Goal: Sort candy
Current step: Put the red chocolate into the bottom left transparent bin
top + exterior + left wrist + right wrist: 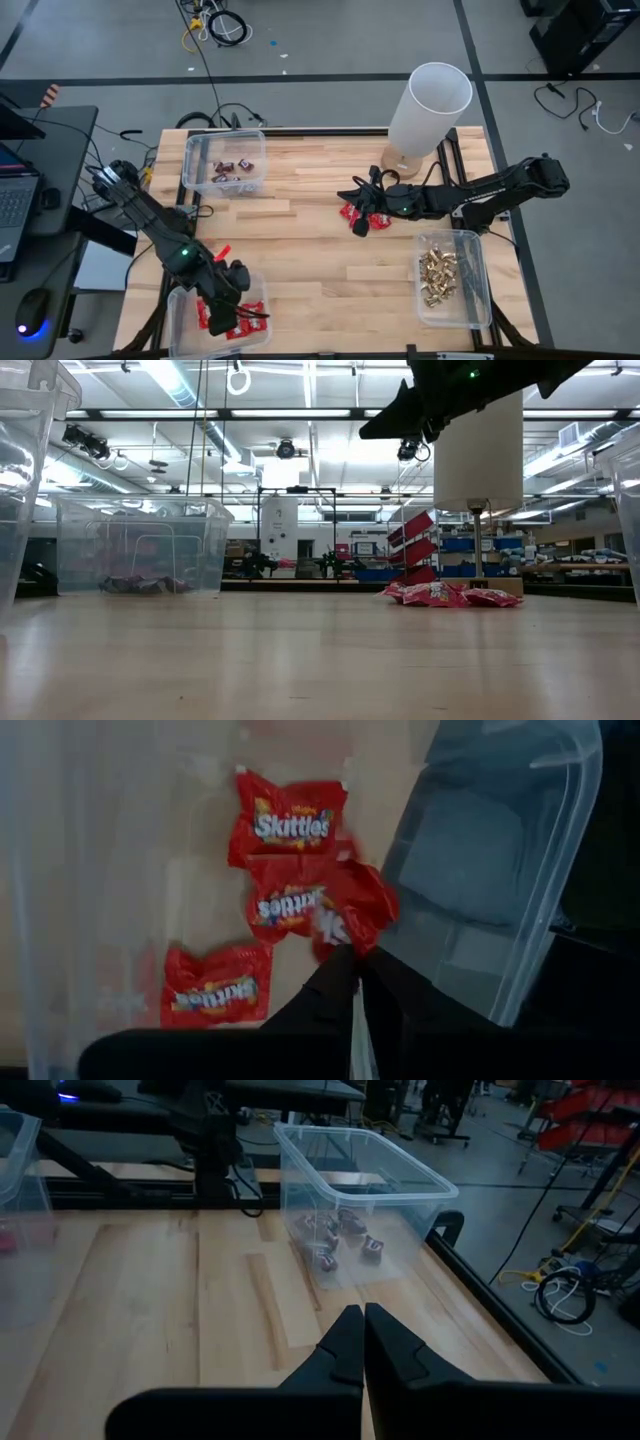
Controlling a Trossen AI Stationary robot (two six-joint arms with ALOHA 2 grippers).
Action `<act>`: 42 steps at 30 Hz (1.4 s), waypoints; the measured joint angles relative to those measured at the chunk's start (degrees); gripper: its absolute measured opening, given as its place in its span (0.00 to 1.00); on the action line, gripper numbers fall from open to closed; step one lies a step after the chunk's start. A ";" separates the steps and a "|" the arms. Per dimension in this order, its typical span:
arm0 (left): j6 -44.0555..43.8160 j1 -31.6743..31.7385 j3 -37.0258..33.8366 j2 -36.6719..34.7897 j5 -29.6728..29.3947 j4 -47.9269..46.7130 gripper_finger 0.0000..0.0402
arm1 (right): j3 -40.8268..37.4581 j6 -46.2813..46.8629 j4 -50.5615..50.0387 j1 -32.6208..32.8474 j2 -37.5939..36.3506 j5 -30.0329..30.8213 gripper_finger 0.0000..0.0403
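The left end effector hangs over the clear bin at the near left corner of the table. From its wrist view the two dark fingers sit almost together with only a thin slit between them, and I cannot tell whether they are parting or closed; nothing shows clamped between the tips. Right under them lie red Skittles packets, several spread over the bin floor, one just beside the fingertips.

The right end effector is out over the middle of the table, its fingers pressed tight together with nothing between them. Just under and beside it a small heap of red packets lies on the bare wood; from table height the same heap sits at the foot of a tall white cylinder, which stands on the far right side.

Farther out, a clear bin at the far left holds a few dark mini bars, which the right wrist view also shows through the bin wall. Another clear bin at the near right holds a pile of gold-foil pieces.

Left of the table are a laptop and a mouse on a dark desk.
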 joint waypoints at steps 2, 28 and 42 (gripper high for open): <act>0.34 0.00 0.00 0.00 -1.20 -0.07 0.08 | 0.00 0.33 0.00 0.00 0.00 0.02 0.00; 17.23 2.25 4.09 -0.11 -7.57 4.18 0.19 | 0.41 9.02 -11.33 -2.82 0.02 0.04 0.00; 50.11 2.99 11.58 -0.13 -51.69 -6.70 0.18 | 3.50 8.45 -34.00 -1.72 0.02 -4.85 0.04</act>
